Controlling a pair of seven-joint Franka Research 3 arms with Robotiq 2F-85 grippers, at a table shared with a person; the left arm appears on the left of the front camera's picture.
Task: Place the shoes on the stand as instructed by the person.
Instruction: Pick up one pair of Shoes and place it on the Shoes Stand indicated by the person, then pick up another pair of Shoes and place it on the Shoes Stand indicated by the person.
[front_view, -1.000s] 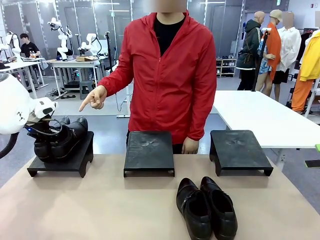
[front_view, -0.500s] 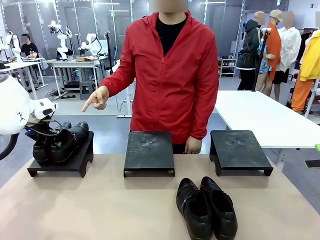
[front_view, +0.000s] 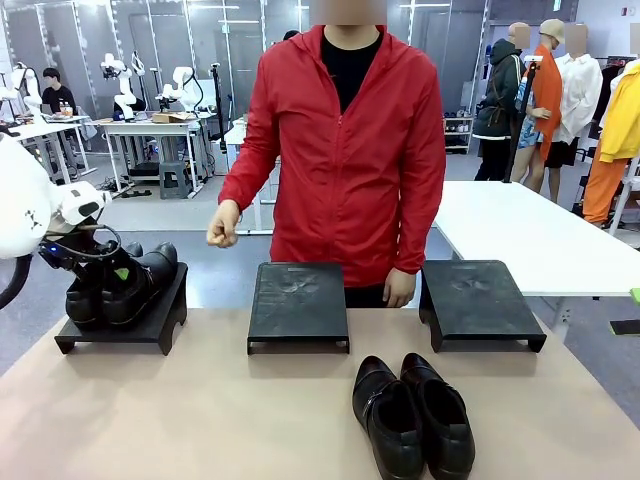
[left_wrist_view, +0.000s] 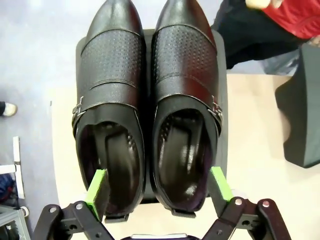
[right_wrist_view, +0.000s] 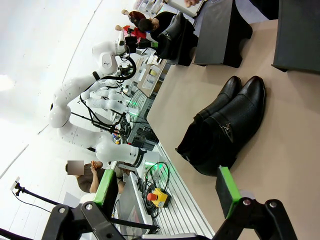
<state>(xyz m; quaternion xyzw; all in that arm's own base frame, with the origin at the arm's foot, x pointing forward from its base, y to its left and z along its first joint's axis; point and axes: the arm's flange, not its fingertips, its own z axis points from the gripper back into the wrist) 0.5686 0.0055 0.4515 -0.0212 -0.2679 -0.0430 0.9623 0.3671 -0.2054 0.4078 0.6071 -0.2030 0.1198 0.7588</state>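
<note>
In the front view, our left gripper sits at the glossy black pair on the left stand. A second pair lies on the tabletop, and the person stands behind. Our left wrist view adds perforated vamps and side buckles, with the jaws spread wide and gripping nothing. In our right wrist view, the right gripper is wide open and empty, facing the second pair.

Shoes on left stand showing glossy black leather, toes smooth, vamp panels pinhole-perforated; small metal buckles glinting at sides; shoes on tabletop gleaming likewise; middle stand looking matt black, top scuffed greyish; tabletop appearing matt beige, smooth; person's jacket showing thin red cloth, faint sheen; left gripper wearing matt green pads on black plastic-looking fingers; left arm shell shining glossy white.
</note>
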